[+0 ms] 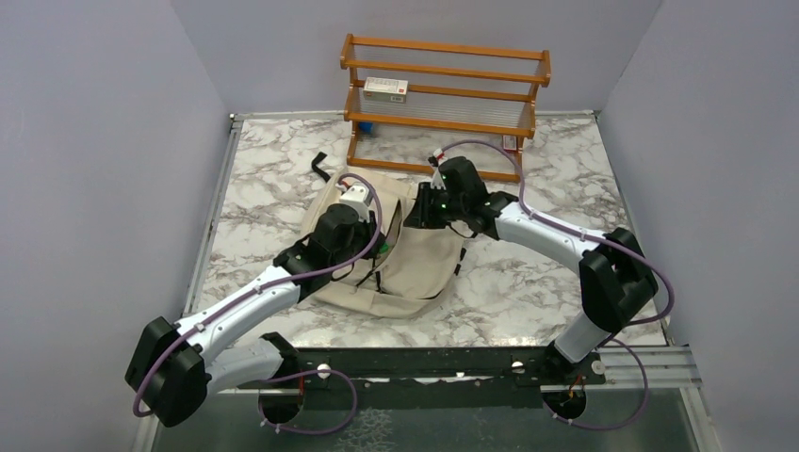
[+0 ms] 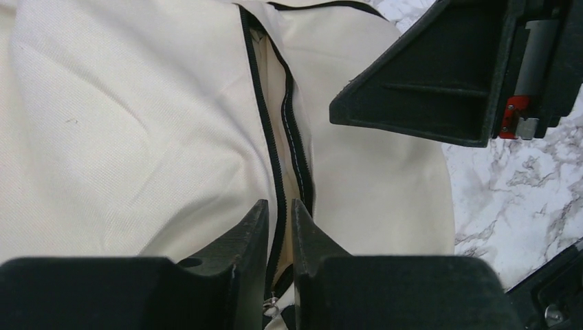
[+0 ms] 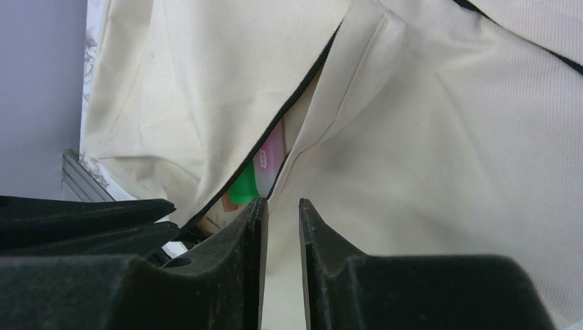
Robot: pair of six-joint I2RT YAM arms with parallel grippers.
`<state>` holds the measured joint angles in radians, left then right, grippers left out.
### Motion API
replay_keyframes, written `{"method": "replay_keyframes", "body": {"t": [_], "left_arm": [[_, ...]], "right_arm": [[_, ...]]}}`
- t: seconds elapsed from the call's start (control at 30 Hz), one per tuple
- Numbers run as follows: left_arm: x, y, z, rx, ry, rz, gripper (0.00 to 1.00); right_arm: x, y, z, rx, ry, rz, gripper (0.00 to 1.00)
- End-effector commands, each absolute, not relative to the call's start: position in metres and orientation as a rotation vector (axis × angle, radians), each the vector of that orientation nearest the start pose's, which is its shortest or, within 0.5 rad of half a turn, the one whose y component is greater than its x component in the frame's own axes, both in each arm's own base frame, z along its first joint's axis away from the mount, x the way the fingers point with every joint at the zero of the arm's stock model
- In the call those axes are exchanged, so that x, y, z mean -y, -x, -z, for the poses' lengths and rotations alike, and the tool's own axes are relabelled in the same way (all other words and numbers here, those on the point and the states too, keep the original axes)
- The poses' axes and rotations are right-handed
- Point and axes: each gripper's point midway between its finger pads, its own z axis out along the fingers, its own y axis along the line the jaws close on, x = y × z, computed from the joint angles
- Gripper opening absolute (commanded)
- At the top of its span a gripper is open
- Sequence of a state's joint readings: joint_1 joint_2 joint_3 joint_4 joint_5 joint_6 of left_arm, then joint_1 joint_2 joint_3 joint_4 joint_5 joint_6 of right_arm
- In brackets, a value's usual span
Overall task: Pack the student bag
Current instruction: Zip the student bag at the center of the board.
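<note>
Your left claw [image 2: 278, 203] stands slightly open over the bag [image 2: 124, 124], holding nothing. The bag's black zipper [image 2: 270, 137] runs ahead from between its fingertips. Your right claw [image 3: 282, 201] is also just ajar and empty. Just ahead-left of it, the gaping zipper shows a green item [image 3: 242, 188] inside.

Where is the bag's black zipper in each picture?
Top external: zipper in the middle, running down the student bag.
Left wrist: zipper in the centre, running top to bottom.
Right wrist: zipper slanting from top centre to lower left.
Shared landmark: the cream fabric of the student bag.
</note>
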<state>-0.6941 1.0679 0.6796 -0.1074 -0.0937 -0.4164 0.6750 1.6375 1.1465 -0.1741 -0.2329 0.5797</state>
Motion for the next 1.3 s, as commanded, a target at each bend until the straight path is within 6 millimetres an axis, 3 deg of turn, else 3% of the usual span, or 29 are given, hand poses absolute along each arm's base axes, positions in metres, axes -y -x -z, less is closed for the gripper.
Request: {"method": "replay_keyframes", "body": {"t": [0.0,0.23,0.4,0.57,0.77,0.9,1.03,1.13,1.27], "left_arm": [[0.225,-0.258,-0.137,-2.139,-0.245,0.615,0.17],[0.231,-0.256,-0.122,-2.164,-0.241,0.651,0.15],[0.226,-0.26,-0.139,-2.126,-0.202,0.632,0.15],[0.205,-0.267,-0.163,-2.07,-0.086,0.558,0.19],[0.172,-0.27,-0.172,-2.053,0.105,0.469,0.22],[0.145,-0.277,-0.161,-2.091,0.247,0.46,0.22],[0.115,-0.287,-0.155,-2.104,0.374,0.495,0.22],[0.104,-0.29,-0.162,-2.08,0.392,0.497,0.22],[0.097,-0.291,-0.165,-2.072,0.394,0.478,0.22]], "right_arm": [[-0.333,-0.303,-0.148,-2.343,0.266,-0.962,0.27],[-0.33,-0.299,-0.151,-2.324,0.272,-0.97,0.28],[-0.319,-0.3,-0.162,-2.265,0.297,-0.916,0.38],[-0.313,-0.298,-0.171,-2.2,0.387,-0.881,0.42],[-0.315,-0.288,-0.182,-2.119,0.575,-0.895,0.43],[-0.333,-0.272,-0.185,-2.065,0.732,-0.929,0.43],[-0.368,-0.244,-0.184,-1.958,0.967,-0.898,0.42],[-0.39,-0.222,-0.188,-1.794,1.116,-0.892,0.47],[-0.407,-0.213,-0.195,-1.583,1.254,-0.895,0.53]]}}
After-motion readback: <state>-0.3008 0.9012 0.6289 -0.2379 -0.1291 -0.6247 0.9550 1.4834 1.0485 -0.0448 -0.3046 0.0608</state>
